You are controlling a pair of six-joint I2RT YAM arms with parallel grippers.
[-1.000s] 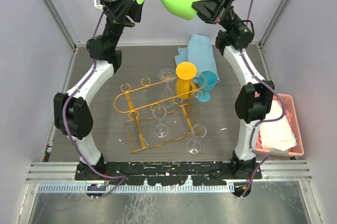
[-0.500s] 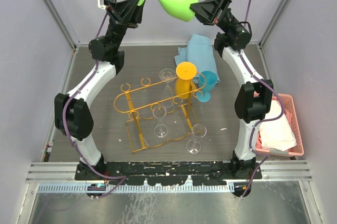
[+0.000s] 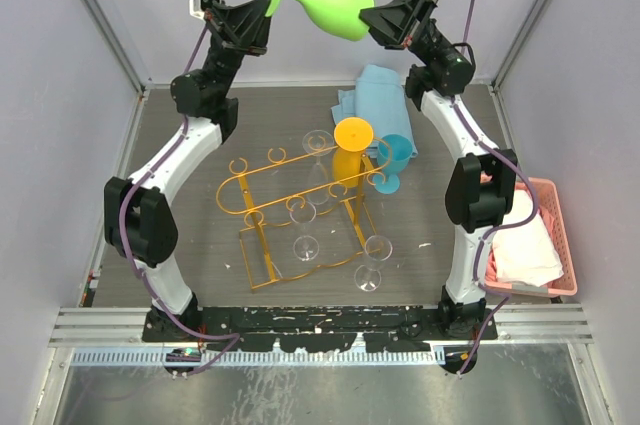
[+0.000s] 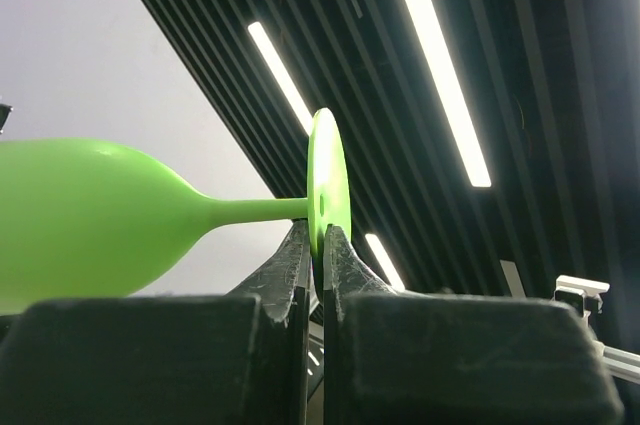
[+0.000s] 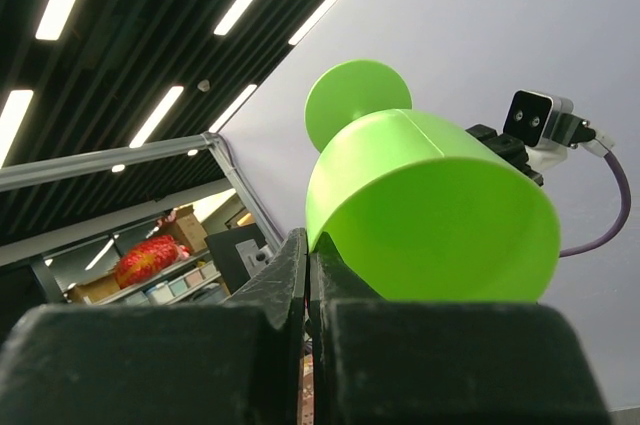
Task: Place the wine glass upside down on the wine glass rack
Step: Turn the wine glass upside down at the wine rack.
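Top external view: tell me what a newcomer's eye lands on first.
The bright green wine glass is held sideways high above the table: the left gripper pinches the rim of its foot, and the right gripper pinches the lip of its bowl. Below stands the orange-gold wine glass rack, with an orange glass at its right end and a blue glass beside that.

Wine glass (image 3: 335, 7) is held sideways above the table.

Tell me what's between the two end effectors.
The green wine glass, sideways: left end effector pinches its foot, right end effector its bowl rim. Top view shows it.
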